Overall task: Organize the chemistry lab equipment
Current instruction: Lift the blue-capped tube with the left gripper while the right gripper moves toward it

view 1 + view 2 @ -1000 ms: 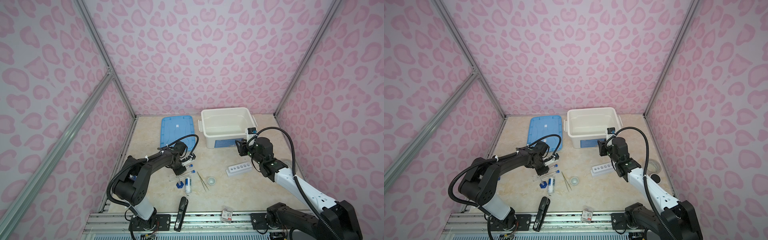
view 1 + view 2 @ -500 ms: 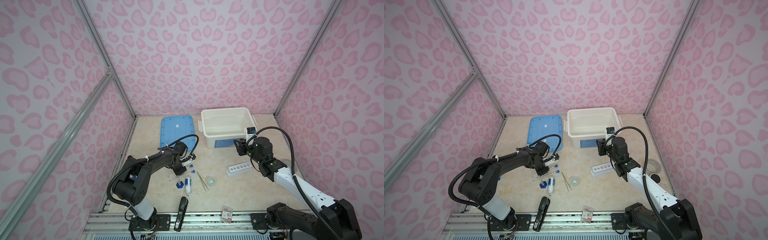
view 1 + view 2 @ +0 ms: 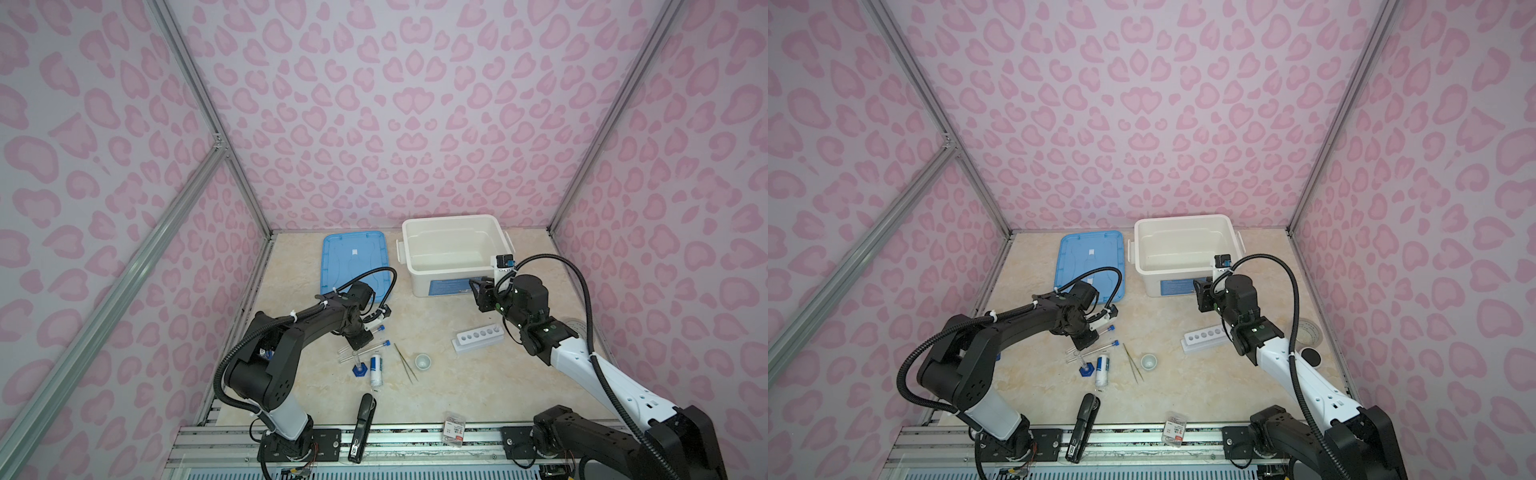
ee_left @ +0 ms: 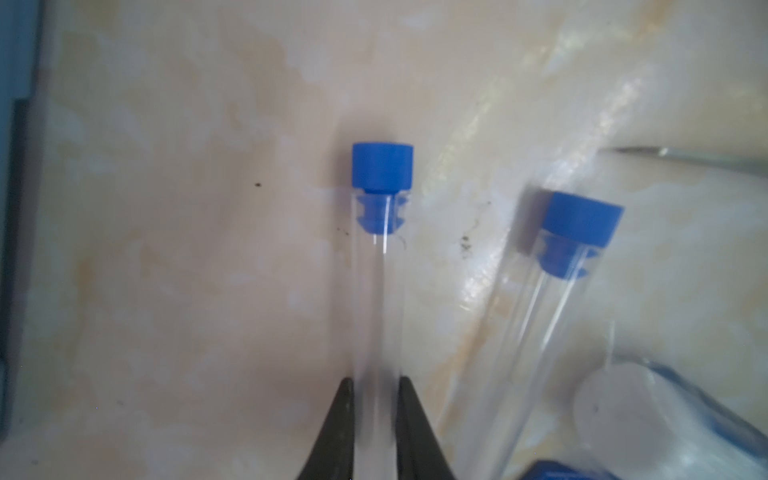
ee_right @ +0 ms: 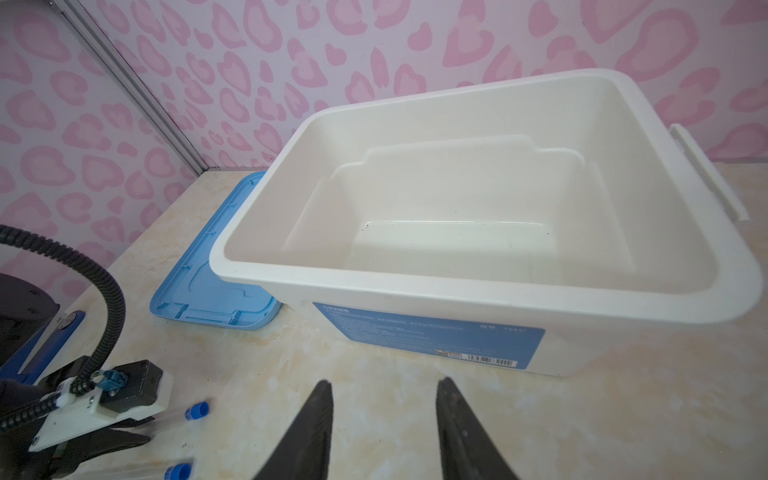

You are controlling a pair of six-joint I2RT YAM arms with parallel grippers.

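white plastic bin (image 5: 415, 291) sits just ahead of the right gripper (image 5: 384, 382), whose black fingers stand spread over bare tabletop with nothing between them. blue lid (image 3: 353, 257) lies flat beside the bin, beyond the left gripper (image 4: 376, 380). six-hole white rack (image 3: 478, 337) lies on the table just behind the right gripper, untouched. the left gripper is low at the table, its two fingers pressed on either side of a clear tube (image 4: 378, 291) with a blue cap, pinching it partway down its length; whether the tube is off the surface i cannot tell. a second blue-capped tube (image 4: 540, 332) lies just beside the pinched one, clear of the fingers. near the left gripper, on the side toward the robot's base, lie the white blue-labelled bottle (image 3: 376, 368), the metal tweezers (image 3: 405, 361), the blue-based cylinder (image 3: 359, 365) and the tiny white cup (image 3: 422, 360), none of them touched.
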